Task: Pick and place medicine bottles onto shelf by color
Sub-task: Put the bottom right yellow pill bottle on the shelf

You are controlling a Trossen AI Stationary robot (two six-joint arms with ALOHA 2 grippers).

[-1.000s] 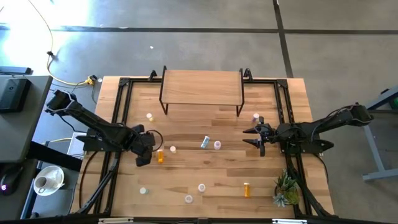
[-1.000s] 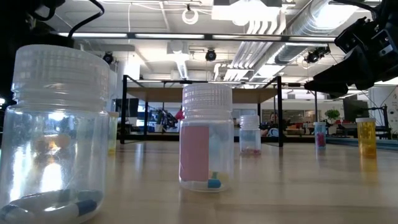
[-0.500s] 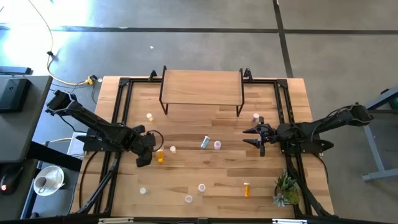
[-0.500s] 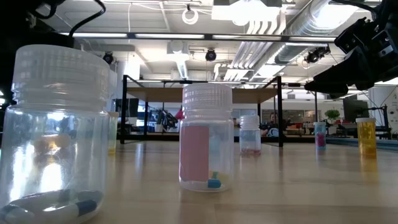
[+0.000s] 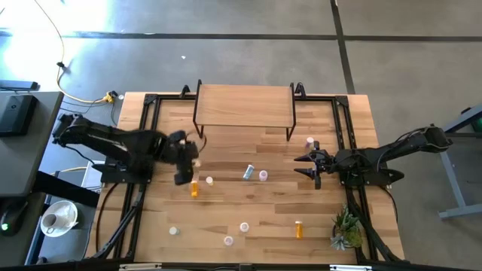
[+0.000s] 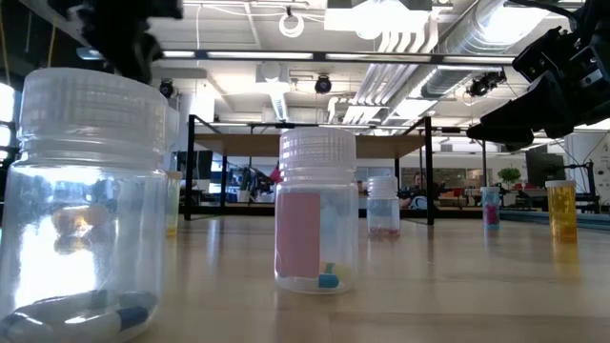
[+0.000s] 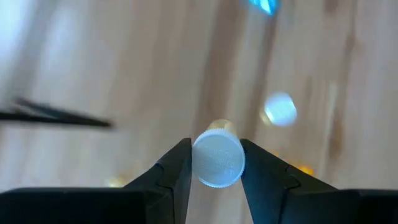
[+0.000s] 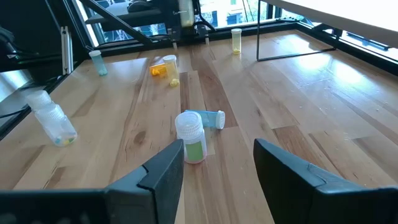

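Observation:
My left gripper [image 5: 188, 159] hangs above the table's left middle, near the shelf's [image 5: 244, 105] left legs, shut on a small bottle with a white cap and a pale yellowish body [image 7: 217, 160]. An orange bottle [image 5: 194, 189] lies and a tiny pale one [image 5: 208, 181] stands on the table below it. A pale yellow bottle [image 5: 181, 141] stands farther back. My right gripper [image 5: 307, 167] is open and empty at the right. A white-capped bottle [image 8: 191, 142] and a lying blue one [image 8: 210, 118] are ahead of it. Several more bottles stand near the front edge. My left gripper pinches the bottle's white cap [image 7: 217, 163] between its two fingers, one on each side. The fingers point down at the table. The cap faces up toward the wrist and the yellowish body [image 7: 219, 128] hangs below, upright and clear of the table.
A pink bottle [image 5: 309, 141] stands by the shelf's right leg. An orange bottle [image 5: 299, 229] and a small plant [image 5: 346, 229] sit at the front right. Black frame rails [image 5: 143, 150] run along both table sides. A clear bottle [image 6: 86, 200] fills the low view's left.
My left gripper has risen and gone toward the table's far edge and a little right, toward the shelf's left legs, all in the last half second. The orange bottle beside its old place has stayed on the table. The right arm has kept still.

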